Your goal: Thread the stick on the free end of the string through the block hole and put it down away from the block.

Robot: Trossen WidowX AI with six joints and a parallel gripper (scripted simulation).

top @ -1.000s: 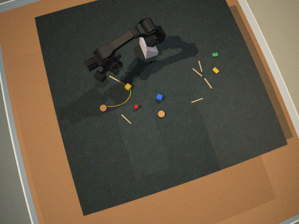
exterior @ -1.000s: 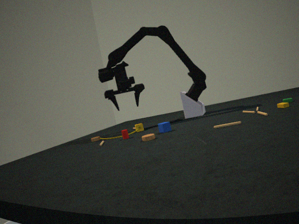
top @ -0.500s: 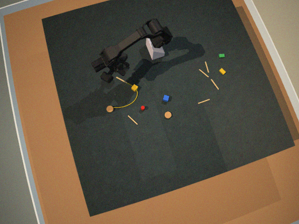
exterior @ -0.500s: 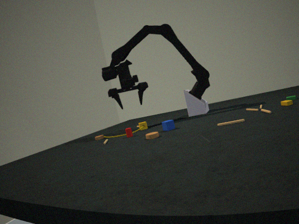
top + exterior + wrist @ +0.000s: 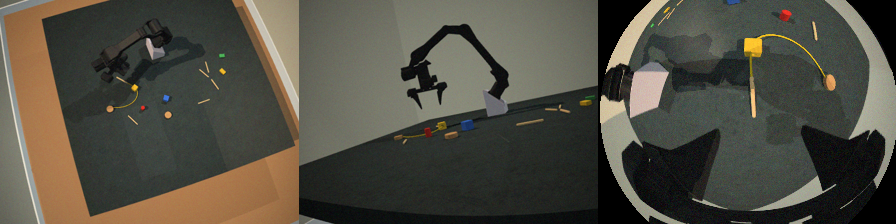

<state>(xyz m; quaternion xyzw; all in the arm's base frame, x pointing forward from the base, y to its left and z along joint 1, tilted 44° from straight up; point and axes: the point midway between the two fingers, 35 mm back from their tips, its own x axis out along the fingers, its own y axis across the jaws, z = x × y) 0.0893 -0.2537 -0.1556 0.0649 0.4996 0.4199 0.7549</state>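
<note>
The yellow block [image 5: 135, 87] [image 5: 442, 125] [image 5: 752, 46] with the hole sits on the dark mat. A yellow string [image 5: 130, 103] [image 5: 417, 135] [image 5: 798, 46] curves from the round wooden button [image 5: 109, 108] [image 5: 398, 137] [image 5: 830, 82] to the block. The thin stick [image 5: 121, 80] [image 5: 752, 90] lies flat on the mat on the block's other side, with a short length of string between its near end and the block. My gripper [image 5: 116, 72] [image 5: 429, 105] [image 5: 759, 137] is open and empty. It hangs high above the stick's free end and touches nothing.
A red piece [image 5: 142, 107] [image 5: 427, 132], a blue cube [image 5: 166, 98] [image 5: 467, 124], a second button [image 5: 168, 114] [image 5: 451, 135] and a loose stick [image 5: 132, 120] lie near the string. Several loose sticks [image 5: 214, 84], a green piece [image 5: 221, 55] and a yellow piece [image 5: 222, 71] lie to the right. The arm's white base [image 5: 155, 49] stands behind.
</note>
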